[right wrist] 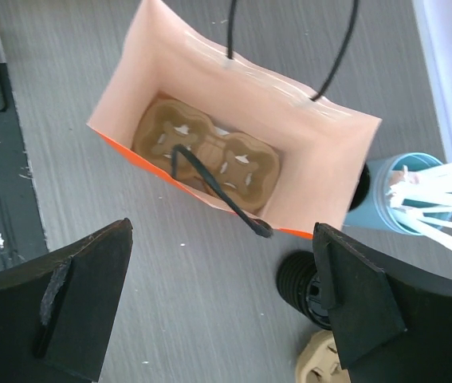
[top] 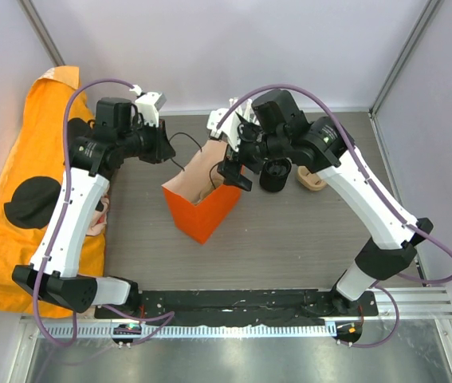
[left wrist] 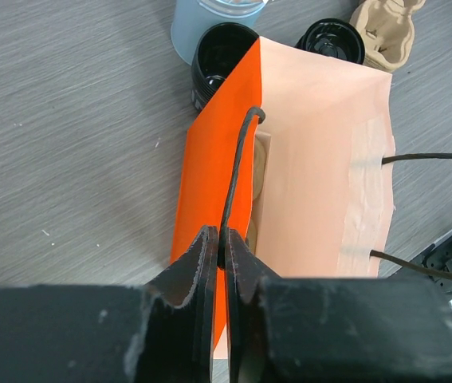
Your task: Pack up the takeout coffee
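A grey wood-grain counter [top: 289, 239] ran between pale walls, an orange cloth [top: 18, 239] heaped along its left edge. Nearest the arm bases stood the orange bag [top: 202, 209], upright and open. A pulp carrier [right wrist: 210, 155] lay flat on its floor, long axis along the bag's longer side, both cup holes vacant. The left pincer [left wrist: 222, 255] was nipped narrow on the bag's black cord handle [left wrist: 237, 167], holding that side up. The right pincer [right wrist: 222, 233] hung spread wide above the bag's mouth, gripping nothing. Just past the bag, on its right far side, a black cup [top: 276, 174] stood upright on the counter, outside the bag and close under the right arm. By my reckoning the right arm was the nearer one, and the cup had to come over the rim and straight down into a hole. A blue cup [right wrist: 405, 207] of white sticks and a spare carrier [top: 312, 177] stood beside it. No brand, label or writing could be read anywhere
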Controlling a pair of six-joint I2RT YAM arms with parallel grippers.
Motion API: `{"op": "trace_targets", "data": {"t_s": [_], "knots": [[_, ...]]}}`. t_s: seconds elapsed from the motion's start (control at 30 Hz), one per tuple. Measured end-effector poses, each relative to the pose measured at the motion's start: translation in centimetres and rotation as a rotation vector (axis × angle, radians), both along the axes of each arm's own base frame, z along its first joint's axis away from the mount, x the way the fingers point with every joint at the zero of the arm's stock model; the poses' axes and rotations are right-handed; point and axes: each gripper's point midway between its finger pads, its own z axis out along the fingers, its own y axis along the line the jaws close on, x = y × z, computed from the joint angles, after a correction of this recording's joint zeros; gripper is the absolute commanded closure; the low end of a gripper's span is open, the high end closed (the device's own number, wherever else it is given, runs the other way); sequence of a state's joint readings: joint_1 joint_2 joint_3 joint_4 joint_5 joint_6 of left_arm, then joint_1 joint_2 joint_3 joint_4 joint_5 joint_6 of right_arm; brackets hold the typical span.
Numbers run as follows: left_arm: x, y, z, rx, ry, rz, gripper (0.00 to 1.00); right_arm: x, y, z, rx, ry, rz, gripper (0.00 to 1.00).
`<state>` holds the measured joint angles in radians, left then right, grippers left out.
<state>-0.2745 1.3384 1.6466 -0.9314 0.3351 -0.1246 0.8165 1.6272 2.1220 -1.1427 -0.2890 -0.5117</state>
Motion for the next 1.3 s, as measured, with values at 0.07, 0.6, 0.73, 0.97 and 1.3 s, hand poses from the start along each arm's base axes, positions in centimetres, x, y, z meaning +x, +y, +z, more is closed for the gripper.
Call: {"op": "trace_targets", "data": {"t_s": [0.07, 0.6, 0.73, 0.97, 1.3], "knots": [[0.0, 0.0, 0.0, -0.001, 0.0, -0.002, 0.9, 0.5, -0.3, 0.1, -0.003, -0.016, -0.006, 0.01], [-0.1, -0.1, 0.1, -0.004, 0.0, -0.006, 0.89, 3.4, -1.6, 0.9, -0.038, -0.148, -0.012, 0.06], [-0.1, -0.1, 0.1, -0.005, 0.0, -0.006, 0.89, 4.0, -1.2, 0.4, -0.038, -0.144, 0.007, 0.16], [-0.1, -0.1, 0.1, -0.005, 0.0, -0.007, 0.89, 4.5, -0.5, -0.8, -0.021, -0.094, 0.057, 0.4], [-0.2, -0.2, 0.1, -0.008, -0.001, -0.019, 0.89, 3.3, 0.3, -1.0, 0.021, -0.045, 0.137, 0.69]]}}
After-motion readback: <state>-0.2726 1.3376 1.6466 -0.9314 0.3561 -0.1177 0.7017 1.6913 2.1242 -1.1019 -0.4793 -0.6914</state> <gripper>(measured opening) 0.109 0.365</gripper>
